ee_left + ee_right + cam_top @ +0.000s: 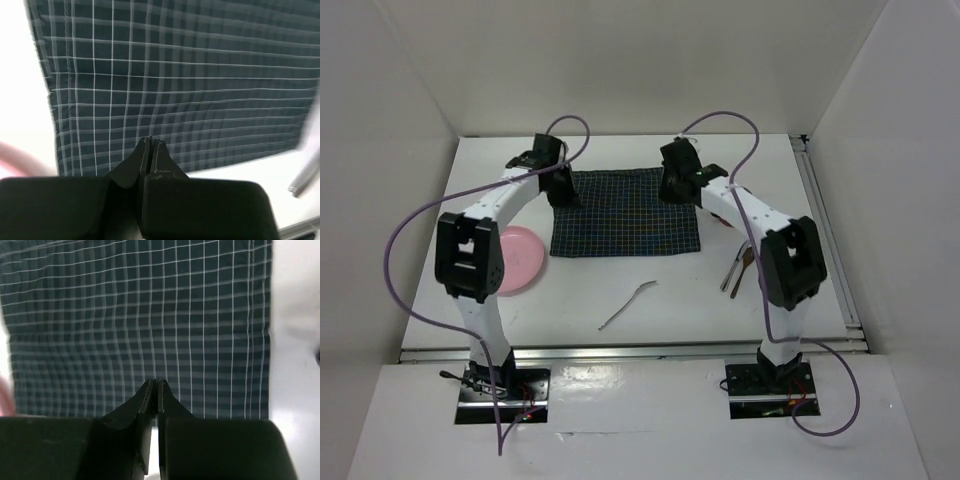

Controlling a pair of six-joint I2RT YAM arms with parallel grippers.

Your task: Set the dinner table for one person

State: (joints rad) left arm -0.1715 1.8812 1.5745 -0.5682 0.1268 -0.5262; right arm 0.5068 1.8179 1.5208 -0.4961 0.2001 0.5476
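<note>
Left hand [151,143]: fingers pressed flat together with no gap, holds nothing visible, hangs over the left part of a dark navy checked mat [200,75]. Cannot tell whether the tips touch the cloth. Seen from above [560,188] at the mat's far left corner.

Right hand [154,384]: likewise closed tight, fingers meeting, grips nothing visible, hangs over the same mat near its right edge. Seen from above [673,185] at the far right corner.

Beyond the hands: lies flat in the far middle of the white worktop [690,295], the mat, a little rippled. Just left of it, a pink plate [523,255], partly behind the left arm. In front, well apart from the cloth, one thin silver utensil [628,303], lying slantwise. To the right, more cutlery [736,272], half hidden by the right arm; kind not clear.

Around the worktop: silver rails [825,235] along the edges, plain white walls [620,60] on three sides.
</note>
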